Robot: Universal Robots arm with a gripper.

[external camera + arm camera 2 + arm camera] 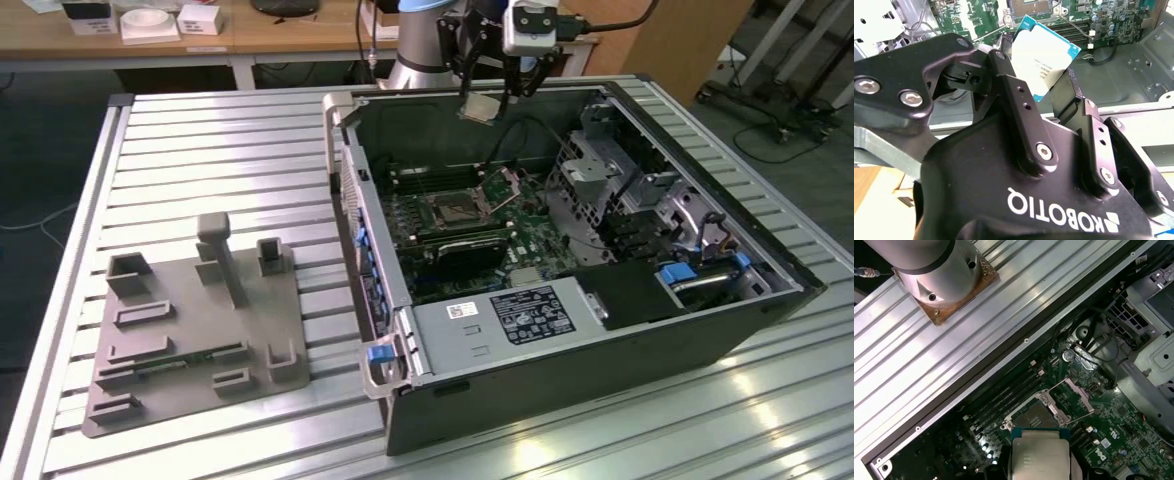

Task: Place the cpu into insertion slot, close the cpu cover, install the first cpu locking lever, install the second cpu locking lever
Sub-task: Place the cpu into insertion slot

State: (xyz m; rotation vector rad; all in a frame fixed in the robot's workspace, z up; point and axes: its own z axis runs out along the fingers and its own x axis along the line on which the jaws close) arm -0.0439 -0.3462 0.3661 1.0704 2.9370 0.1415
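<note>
**One chip held over an open computer case**

1. Gripper (483, 98): black, two-fingered, hanging from the arm (424, 55) above the back part of the case (747, 330). Its fingers are closed about halfway onto two opposite edges of the chip, one finger on each side.
2. Chip (481, 108): flat, square and pale silver on top with a blue-green rim (seen tilted in the second wrist view (1046, 55)). It is clamped in the gripper, up in the air and clear of the board. In the first wrist view the chip (1040, 457) sits just short of the socket, not over its middle.
3. Socket (1036, 415): a bare square on the green board (534, 240), with nothing in it.
4. Cover (1076, 390): a thin metal frame, swung up off the socket on its hinge edge.
5. Levers (1079, 415): thin wires, unlatched and angled away beside the socket.
6. Table (227, 150): ribbed aluminium, with the case standing open on it.
7. Grey fixture block (200, 330): on the table towards the exterior view's left, well apart from the case.
</note>
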